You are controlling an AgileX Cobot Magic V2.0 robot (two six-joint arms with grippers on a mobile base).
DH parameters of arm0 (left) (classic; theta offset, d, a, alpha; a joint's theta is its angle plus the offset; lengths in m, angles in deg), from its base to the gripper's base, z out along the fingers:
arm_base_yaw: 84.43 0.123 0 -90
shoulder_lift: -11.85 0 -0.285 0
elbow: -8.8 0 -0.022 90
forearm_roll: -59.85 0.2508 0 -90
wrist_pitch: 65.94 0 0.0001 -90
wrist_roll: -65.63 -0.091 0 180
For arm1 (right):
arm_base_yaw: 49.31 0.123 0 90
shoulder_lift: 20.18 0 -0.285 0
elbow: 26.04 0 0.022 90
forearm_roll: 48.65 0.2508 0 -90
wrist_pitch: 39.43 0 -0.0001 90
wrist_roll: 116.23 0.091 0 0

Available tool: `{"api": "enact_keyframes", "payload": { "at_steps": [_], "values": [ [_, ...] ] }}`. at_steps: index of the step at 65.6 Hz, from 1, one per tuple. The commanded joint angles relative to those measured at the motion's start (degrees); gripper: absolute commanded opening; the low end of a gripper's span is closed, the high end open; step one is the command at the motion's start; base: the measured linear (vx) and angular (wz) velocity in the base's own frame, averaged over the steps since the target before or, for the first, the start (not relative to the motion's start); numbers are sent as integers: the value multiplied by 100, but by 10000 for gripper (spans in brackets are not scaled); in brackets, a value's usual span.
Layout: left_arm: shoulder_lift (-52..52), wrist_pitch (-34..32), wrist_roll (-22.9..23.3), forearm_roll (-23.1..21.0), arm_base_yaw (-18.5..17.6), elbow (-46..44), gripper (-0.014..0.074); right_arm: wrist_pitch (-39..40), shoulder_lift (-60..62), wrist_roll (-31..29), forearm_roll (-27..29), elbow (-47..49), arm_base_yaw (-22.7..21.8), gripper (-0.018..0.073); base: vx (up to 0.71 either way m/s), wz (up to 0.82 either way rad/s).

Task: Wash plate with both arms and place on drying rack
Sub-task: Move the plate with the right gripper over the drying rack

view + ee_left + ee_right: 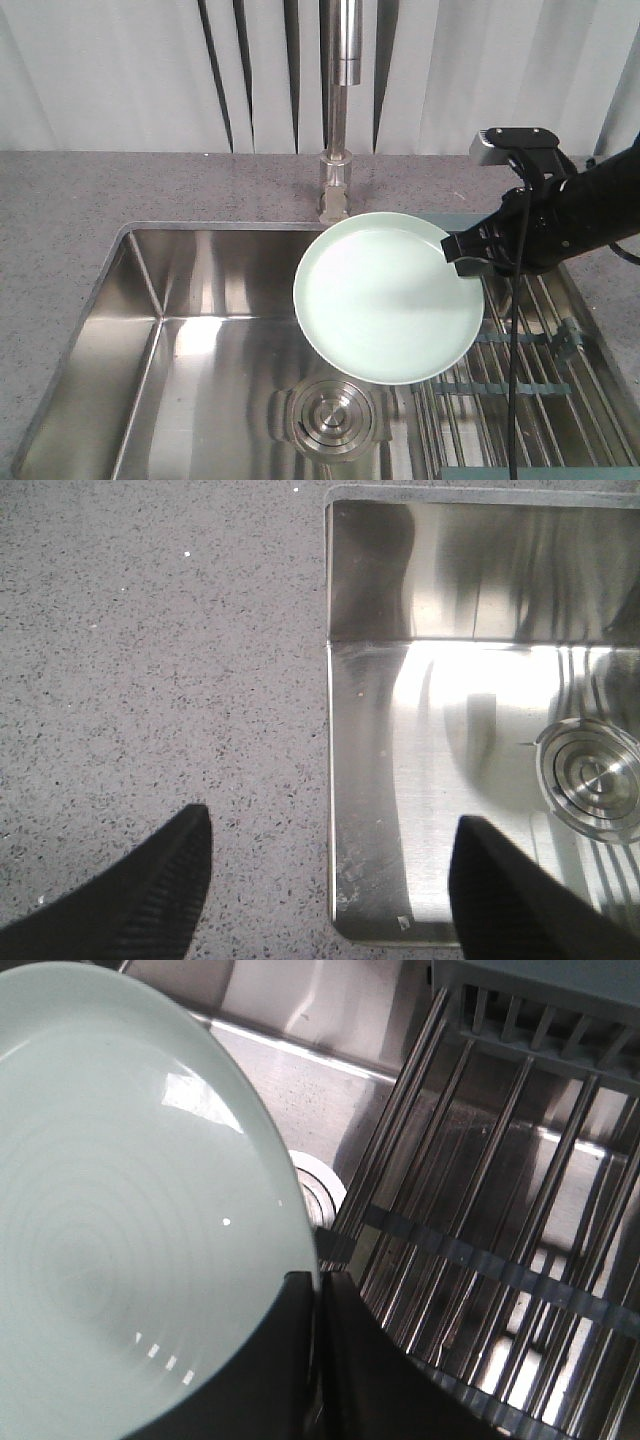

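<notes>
Now, from the exterior front-facing view, we see the plate [385, 300] in the middle of the frame, lifted and tilted so its glossy face turns toward the camera. It hangs over the right part of the sink [200, 330], below the faucet [340, 100] and above the drain [335, 415]. Its lower right edge overlaps the left rods of the drying rack [545, 385] in the picture. The right arm [600, 205] reaches in from the right edge of the frame, and the right gripper [465, 255] is clamped on the plate's upper right rim. Grey speckled countertop [100, 190] runs across the frame above the basin.

From the left wrist-mounted view, we see the left gripper [332, 820] at the bottom of the frame. Its two black fingers are spread wide with nothing between them. One finger lies over the countertop and the other over the sink, and the basin's rim passes between them. The drain sits at the right edge.

From the right wrist-mounted view, the plate fills the left half of the frame. The dark fingers at bottom centre are pressed together on its rim. The rack's rods run down the right side, and its slotted compartment is at the upper right.
</notes>
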Motion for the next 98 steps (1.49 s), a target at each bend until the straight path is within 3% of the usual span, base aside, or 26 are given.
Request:
{"api": "enact_keyframes", "payload": {
  "at_steps": [1, 17, 46, 61, 86, 98],
  "values": [
    [4, -317, 42, -9, 9, -142, 468, 250, 425, -77, 185, -83, -31, -1, 0, 0],
    [4, -317, 42, -9, 9, -142, 468, 255, 903, -108, 164, -625, 65, -1, 0, 0],
    [4, -317, 42, -9, 9, -142, 468, 716, 1010, 169, 201, -728, 1268, -1, 0, 0],
    [4, -317, 42, -9, 9, -142, 468, 687, 535, 208, 256, -192, 1575, -1, 0, 0],
    [4, -317, 42, -9, 9, -142, 468, 563, -295, 208, 156, 954, 1557, -1, 0, 0],
    [4, -317, 42, -9, 9, -142, 468, 381, -689, 176, 144, 1523, 1332, -1, 0, 0]
  ]
}}
